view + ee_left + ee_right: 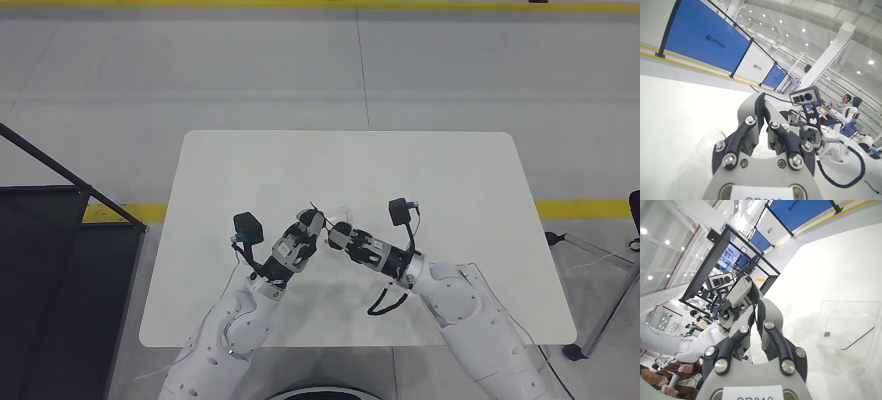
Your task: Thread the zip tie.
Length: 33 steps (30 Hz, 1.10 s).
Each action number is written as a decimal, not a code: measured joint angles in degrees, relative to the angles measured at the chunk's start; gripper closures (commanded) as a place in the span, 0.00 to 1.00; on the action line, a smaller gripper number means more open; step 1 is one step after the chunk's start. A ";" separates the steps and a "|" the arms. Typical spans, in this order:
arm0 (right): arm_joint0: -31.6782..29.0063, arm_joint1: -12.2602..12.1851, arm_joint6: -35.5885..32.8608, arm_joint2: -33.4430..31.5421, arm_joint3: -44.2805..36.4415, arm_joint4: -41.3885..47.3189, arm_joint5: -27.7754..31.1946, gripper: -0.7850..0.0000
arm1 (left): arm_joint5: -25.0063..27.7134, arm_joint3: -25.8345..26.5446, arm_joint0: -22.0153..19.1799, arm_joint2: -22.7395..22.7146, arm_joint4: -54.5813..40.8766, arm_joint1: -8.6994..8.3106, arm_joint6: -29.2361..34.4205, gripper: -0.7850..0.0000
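Observation:
The black zip tie [320,217] is held above the middle of the white table [450,180], between the two grippers. My left gripper [762,95] is shut on one end, and the thin strap [780,98] runs from its tips toward the right arm. My right gripper [757,303] is still closing, with a stretch of the strap [753,313] hanging beside its pads. In the top view the left gripper [306,224] and the right gripper [340,236] nearly touch tip to tip.
A clear plastic tray [865,306] lies flat on the table just beyond the grippers. It holds another black zip tie [859,339] and a small brown scrap [827,334]. The same tray [346,211] shows in the top view.

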State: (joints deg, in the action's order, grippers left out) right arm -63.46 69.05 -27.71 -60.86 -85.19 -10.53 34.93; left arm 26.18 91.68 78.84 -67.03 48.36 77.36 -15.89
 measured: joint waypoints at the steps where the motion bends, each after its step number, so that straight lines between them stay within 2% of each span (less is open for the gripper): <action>1: -0.01 0.00 0.01 0.00 -0.01 -0.01 0.00 1.00 | -0.01 0.01 0.01 0.00 0.01 0.00 0.00 1.00; 9: -0.07 0.02 -0.02 -0.07 -0.06 -0.04 -0.02 1.00 | 0.02 0.08 0.12 -0.03 0.04 0.04 -0.12 1.00; 10: -0.08 0.03 -0.02 -0.09 -0.06 -0.03 -0.01 1.00 | -0.04 0.10 0.14 -0.03 -0.04 0.04 -0.10 0.72; 12: -0.14 0.03 0.07 -0.15 -0.09 0.11 0.07 1.00 | -0.17 0.15 0.20 -0.02 -0.34 0.07 0.04 0.31; 13: -0.17 0.03 0.15 -0.20 -0.10 0.22 0.17 1.00 | -0.19 0.19 0.21 -0.03 -0.47 0.07 0.16 0.13; 14: -0.21 0.03 0.26 -0.27 -0.10 0.38 0.28 1.00 | -0.21 0.23 0.23 -0.05 -0.56 0.07 0.30 0.09; 17: -0.39 0.03 0.73 -0.53 -0.09 0.88 0.79 1.00 | -0.09 0.36 0.37 -0.18 -0.81 0.04 0.75 0.00; 19: -0.55 0.03 1.10 -0.72 -0.06 1.22 1.14 1.00 | 0.25 0.46 0.52 -0.33 -0.84 -0.01 1.10 0.03; 28: -0.98 0.00 2.02 -1.56 0.11 2.81 2.76 1.00 | 3.17 1.37 2.02 -2.03 -0.94 -0.57 3.02 0.00; 33: -1.02 -0.32 -1.38 -2.16 0.61 6.20 5.78 1.00 | 5.72 1.69 2.84 -4.78 -7.75 -0.97 4.76 0.00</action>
State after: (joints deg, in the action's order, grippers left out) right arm -64.48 68.73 -29.10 -63.01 -84.58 -4.33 40.71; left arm 31.90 93.37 81.68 -71.81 40.62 76.40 -11.12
